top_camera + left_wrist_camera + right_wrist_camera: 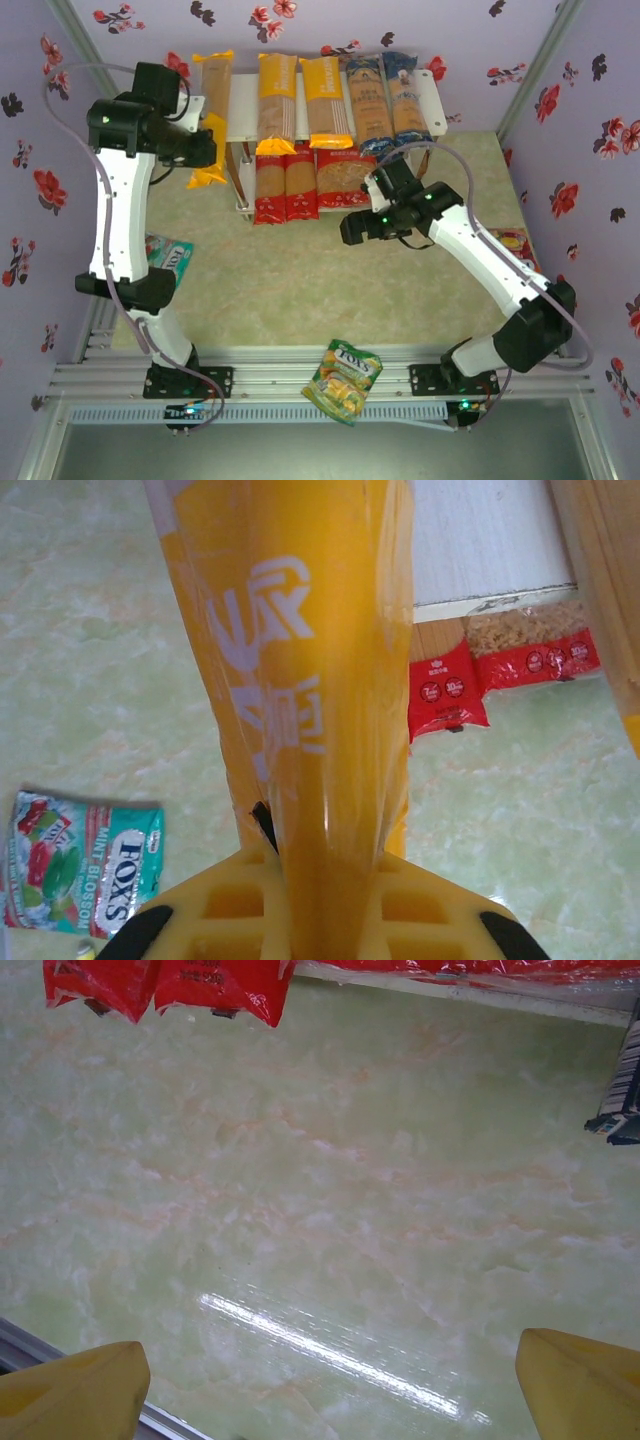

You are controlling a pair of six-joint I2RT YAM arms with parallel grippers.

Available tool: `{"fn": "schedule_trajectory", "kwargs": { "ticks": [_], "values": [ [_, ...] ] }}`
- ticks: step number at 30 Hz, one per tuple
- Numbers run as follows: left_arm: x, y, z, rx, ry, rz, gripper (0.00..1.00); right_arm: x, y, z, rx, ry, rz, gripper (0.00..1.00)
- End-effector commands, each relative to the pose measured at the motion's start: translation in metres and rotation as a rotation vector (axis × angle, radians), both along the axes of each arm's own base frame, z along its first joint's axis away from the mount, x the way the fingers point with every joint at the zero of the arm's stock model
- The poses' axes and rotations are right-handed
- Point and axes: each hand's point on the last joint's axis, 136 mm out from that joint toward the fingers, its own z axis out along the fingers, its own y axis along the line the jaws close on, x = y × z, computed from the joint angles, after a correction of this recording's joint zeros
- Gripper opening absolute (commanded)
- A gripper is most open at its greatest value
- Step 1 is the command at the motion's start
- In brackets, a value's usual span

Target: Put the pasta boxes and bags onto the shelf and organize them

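The shelf stands at the back of the table. Its top board carries two yellow spaghetti bags and two dark-blue ones. Two red bags and a wider red short-pasta bag lie on the lower board. My left gripper is shut on another long yellow bag at the shelf's left end. In the left wrist view that yellow bag runs up from between the closed left gripper. My right gripper hangs open over bare table in front of the shelf. In the right wrist view, the right gripper has its fingertips far apart.
A teal FOXS bag lies by the left arm. A green-yellow snack bag hangs over the front rail. A small red-yellow bag lies under the right arm. A dark pack edge with a barcode shows at the right of the right wrist view.
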Motion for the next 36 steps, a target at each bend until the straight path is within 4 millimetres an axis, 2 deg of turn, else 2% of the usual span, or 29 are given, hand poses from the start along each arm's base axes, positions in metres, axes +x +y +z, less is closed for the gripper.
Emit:
{"fn": "schedule_trajectory", "kwargs": {
  "ticks": [1, 5, 15, 18, 23, 28, 33, 36],
  "values": [
    [0.016, -0.014, 0.053, -0.097, -0.223, -0.052, 0.0, 0.008, 0.006, 0.007, 0.022, -0.012, 0.015, 0.95],
    [0.028, -0.019, 0.056, -0.113, -0.252, -0.056, 0.0, 0.011, 0.01, 0.004, 0.025, 0.006, 0.018, 0.95],
    [0.051, -0.025, 0.092, -0.168, -0.429, -0.04, 0.0, 0.014, 0.015, 0.0, 0.04, 0.03, 0.008, 0.95],
    [0.061, -0.03, 0.096, -0.178, -0.462, -0.048, 0.0, 0.014, 0.016, -0.002, 0.041, 0.038, 0.005, 0.95],
    [0.076, -0.037, 0.085, -0.176, -0.441, -0.053, 0.0, 0.013, 0.015, -0.005, 0.035, 0.046, 0.003, 0.95],
    [0.086, -0.041, 0.066, -0.169, -0.39, -0.051, 0.02, 0.013, 0.015, -0.007, 0.029, 0.051, 0.002, 0.95],
    [0.091, -0.043, 0.049, -0.15, -0.351, -0.035, 0.12, 0.013, 0.015, -0.009, 0.025, 0.057, -0.001, 0.95],
    [0.094, -0.042, 0.046, -0.148, -0.345, -0.023, 0.18, 0.013, 0.014, -0.011, 0.023, 0.06, -0.001, 0.95]
  ]
}}
